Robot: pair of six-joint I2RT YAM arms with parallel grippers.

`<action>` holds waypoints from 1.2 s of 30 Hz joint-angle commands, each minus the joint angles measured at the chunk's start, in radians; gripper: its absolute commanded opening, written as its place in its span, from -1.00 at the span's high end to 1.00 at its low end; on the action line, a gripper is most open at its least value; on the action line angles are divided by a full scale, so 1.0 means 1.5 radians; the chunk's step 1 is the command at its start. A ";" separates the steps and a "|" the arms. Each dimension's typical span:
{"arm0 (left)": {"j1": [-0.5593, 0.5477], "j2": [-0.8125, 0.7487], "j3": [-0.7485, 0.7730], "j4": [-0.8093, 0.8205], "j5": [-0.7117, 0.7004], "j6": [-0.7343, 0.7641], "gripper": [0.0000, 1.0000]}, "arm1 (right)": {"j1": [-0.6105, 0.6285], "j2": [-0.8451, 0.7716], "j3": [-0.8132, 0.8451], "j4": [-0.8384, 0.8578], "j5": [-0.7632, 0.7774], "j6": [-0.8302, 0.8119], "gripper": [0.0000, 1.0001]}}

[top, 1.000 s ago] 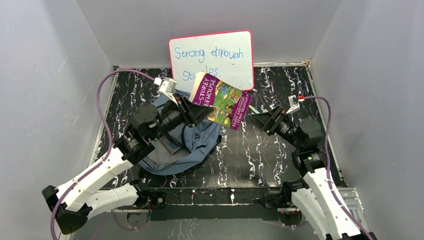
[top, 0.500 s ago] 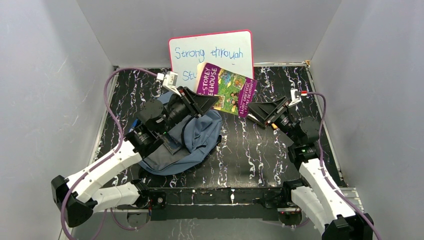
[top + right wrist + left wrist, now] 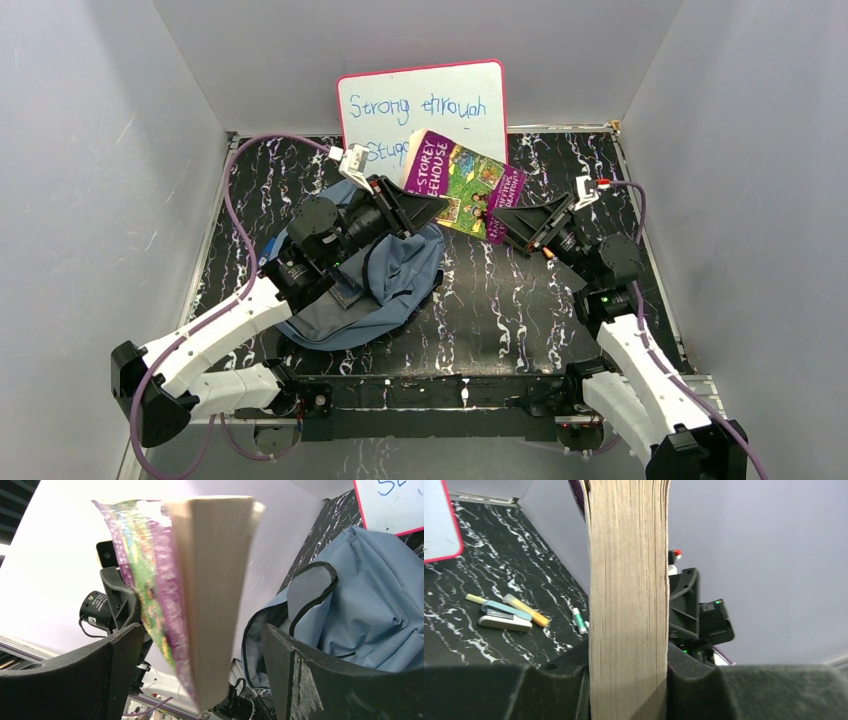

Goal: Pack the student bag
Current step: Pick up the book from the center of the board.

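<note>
Left gripper [image 3: 428, 208] is clamped on a thick purple paperback book [image 3: 465, 185], holding it tilted in the air in front of the pink-framed whiteboard [image 3: 420, 100]. Right gripper [image 3: 506, 228] fingers are spread wide and straddle the book's free end, gaps on both sides. Soft grey-blue fabric backpack [image 3: 400, 270] lies on the black marbled table [image 3: 520, 310], under the left arm.

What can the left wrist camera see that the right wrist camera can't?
Only the left wrist camera sees the stapler and a yellow marker lying on the black table. Only the right wrist camera sees the student bag and the colourful cover of the book. Both see the book's page edge up close and a corner of the pink-framed whiteboard. The left jaws pinch the book; the right jaws stand wide on either side of it, with gaps.
</note>
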 commanded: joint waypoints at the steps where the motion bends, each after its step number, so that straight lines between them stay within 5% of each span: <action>1: -0.001 -0.012 0.011 0.132 0.038 -0.035 1.00 | 0.001 0.021 0.034 0.074 -0.003 0.020 -0.87; 5: -0.001 0.001 0.015 0.145 0.068 -0.047 1.00 | 0.002 0.048 0.053 0.099 -0.013 0.030 -0.53; 11: -0.001 -0.010 0.013 0.114 0.051 -0.044 0.97 | 0.003 0.047 0.068 0.114 -0.026 0.006 0.48; 14: -0.001 -0.025 0.025 0.060 0.045 -0.039 0.28 | 0.002 0.017 0.079 0.065 -0.031 -0.061 1.00; 16: 0.000 -0.037 0.031 0.029 0.059 -0.034 -0.28 | 0.002 -0.008 0.093 0.020 -0.039 -0.111 1.00; 19: -0.001 -0.043 0.038 -0.002 0.119 -0.025 -0.55 | 0.002 -0.031 0.107 -0.009 -0.068 -0.158 1.00; 27: 0.000 -0.049 0.036 0.025 0.236 -0.047 -0.19 | 0.002 -0.050 0.145 -0.068 -0.155 -0.231 1.00; 36: 0.000 -0.052 0.072 0.005 0.322 -0.025 -0.17 | 0.001 -0.057 0.248 -0.264 -0.174 -0.394 1.00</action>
